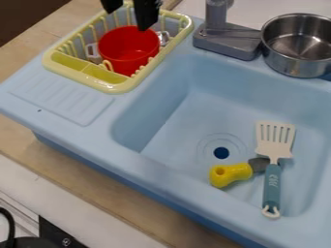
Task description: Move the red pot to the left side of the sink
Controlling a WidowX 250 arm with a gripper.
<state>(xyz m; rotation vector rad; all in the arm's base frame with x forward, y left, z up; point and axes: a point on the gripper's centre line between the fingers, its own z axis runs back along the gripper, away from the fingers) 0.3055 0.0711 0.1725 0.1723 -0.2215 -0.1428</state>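
The end effector [129, 19] is hanging close to the red pot [129, 51], and its two fingers are standing apart. The pot is sitting in the yellow rack [115, 88], beside the basin [194, 101]. Inside the basin, a spatula [273, 164] and a yellow-handled tool [233, 175] are lying near the drain [221, 153].

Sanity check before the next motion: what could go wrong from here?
- One finger of the open gripper overlaps the rim of the red pot in view; closing or shifting might tip it.
- The pot sits down inside the yellow dish rack, so a lift may snag the rack.
- The rack is already left of the basin; an unclear target could mean a needless move.
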